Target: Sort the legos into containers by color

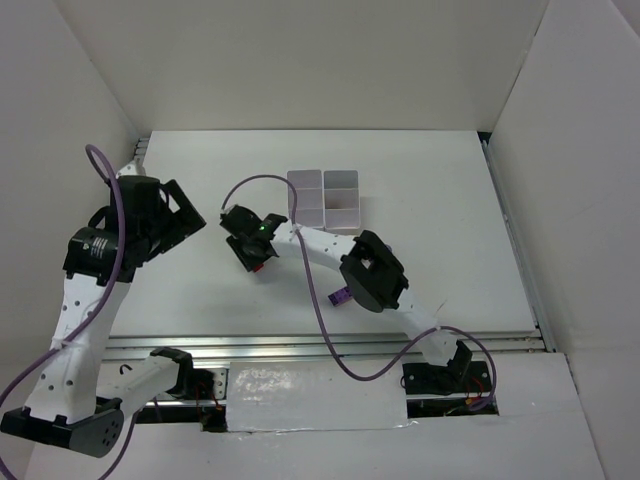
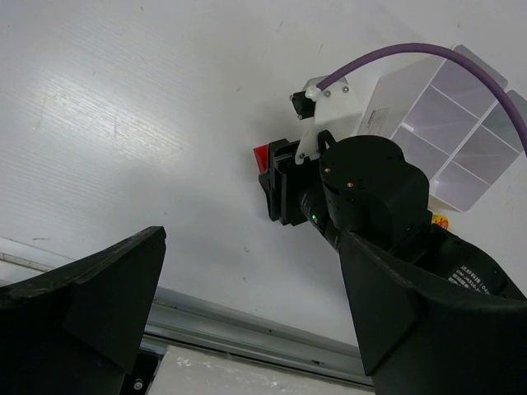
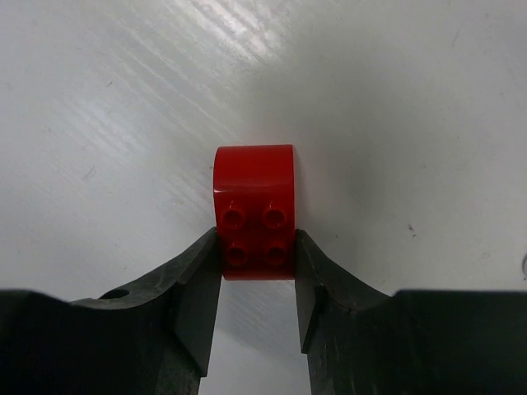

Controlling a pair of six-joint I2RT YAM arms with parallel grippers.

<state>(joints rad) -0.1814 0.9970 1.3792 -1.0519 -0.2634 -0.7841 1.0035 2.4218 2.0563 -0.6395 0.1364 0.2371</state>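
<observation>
From above, one white block of containers [image 1: 340, 190] sits at twelve o'clock. At its seven o'clock the right gripper [image 1: 258, 258] meets one red lego [image 1: 263, 266], and one purple lego [image 1: 340, 297] lies at six. The left wrist view shows the left gripper [image 2: 251, 247] spread wide and empty. In the right wrist view two fingers [image 3: 198, 288] clamp that single red lego's sides on the table [image 3: 99, 123].

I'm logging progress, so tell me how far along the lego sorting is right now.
Done: nothing visible, the containers show no bricks in the compartments in view. In hand: the right gripper is shut on a red brick. Left: dropping that brick, then a purple brick beside the right arm and any hidden ones. The left gripper is open, holding nothing.
</observation>
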